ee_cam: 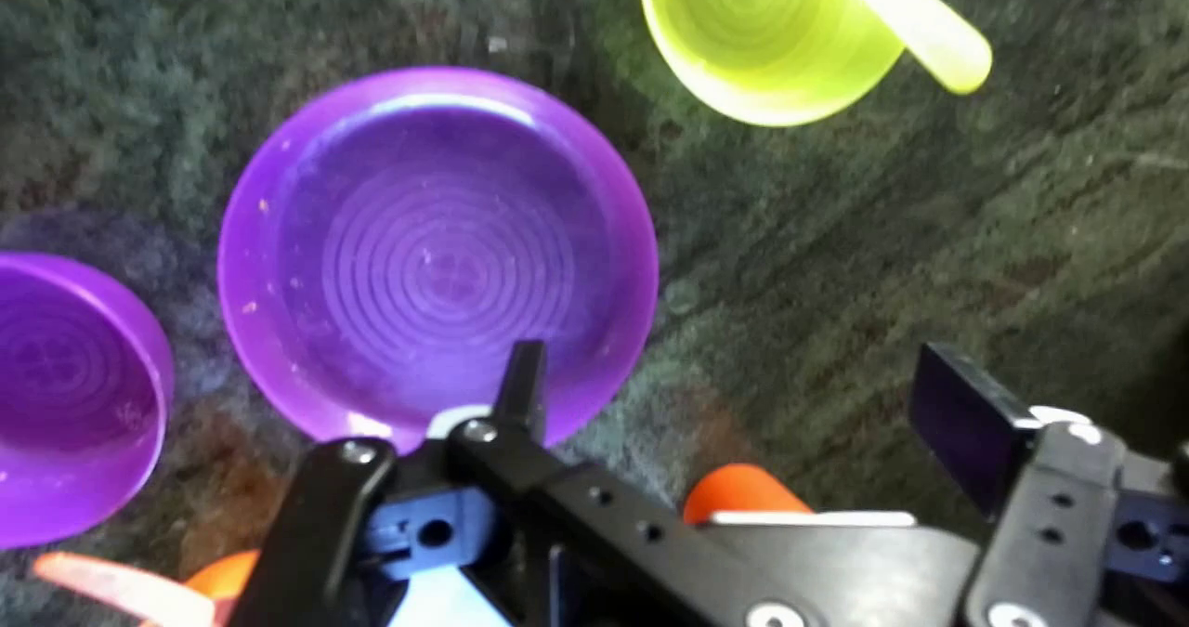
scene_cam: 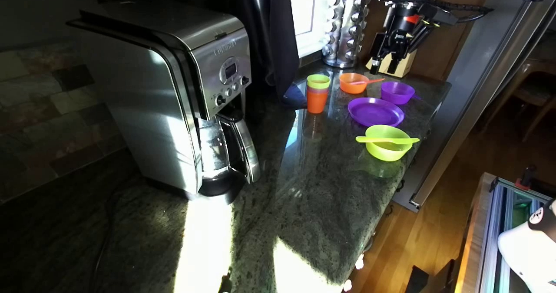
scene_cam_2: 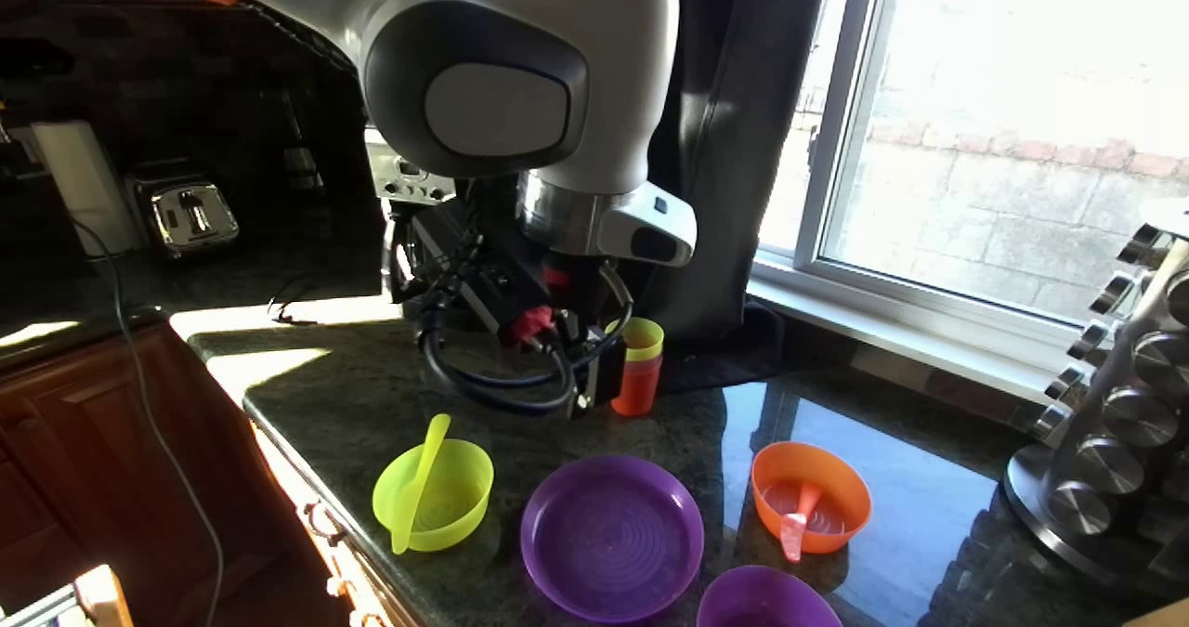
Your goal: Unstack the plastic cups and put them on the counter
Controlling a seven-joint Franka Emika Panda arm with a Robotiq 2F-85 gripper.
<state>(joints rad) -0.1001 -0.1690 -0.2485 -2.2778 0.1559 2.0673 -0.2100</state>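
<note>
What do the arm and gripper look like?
Arm: white and rounded, dark-grey joint cover with a lighter centre, silver collar. Thick black cables loop alongside, near a red patch. Gripper: two black jointed fingers, screw heads, blue-grey inner pieces.

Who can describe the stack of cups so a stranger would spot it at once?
In an exterior view, find the big silver coffee maker on the dark speckled counter; right of it in the picture stands the stack of cups. Unlike the low orange bowl and purple plate nearby, it is tall and narrow, yellow-green on top and orange below.
</note>
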